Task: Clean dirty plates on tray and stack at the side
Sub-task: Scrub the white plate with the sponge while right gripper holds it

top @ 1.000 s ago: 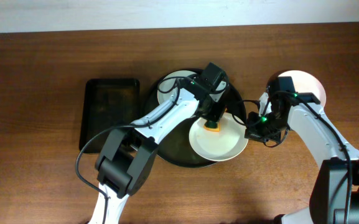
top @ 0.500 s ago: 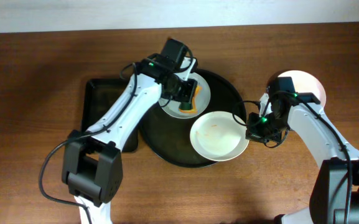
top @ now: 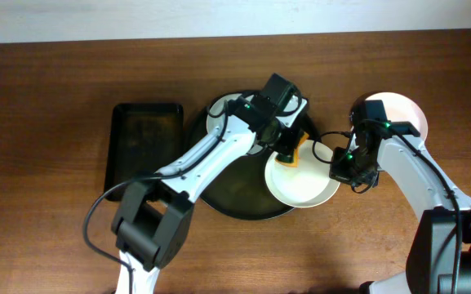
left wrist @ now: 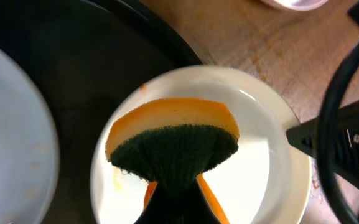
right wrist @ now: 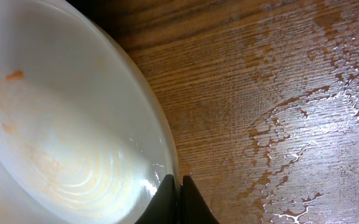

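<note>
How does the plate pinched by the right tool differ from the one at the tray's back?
The pinched plate juts over the right rim of the tray; the back plate lies inside. The pinched plate has the sponge over it; the back plate does not. Both are round and pale.

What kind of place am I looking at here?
Probably a robot test bench staged for dishwashing, not a kitchen: a wooden table, smeared plates on a round black tray, and a scrubbing sponge.
</note>
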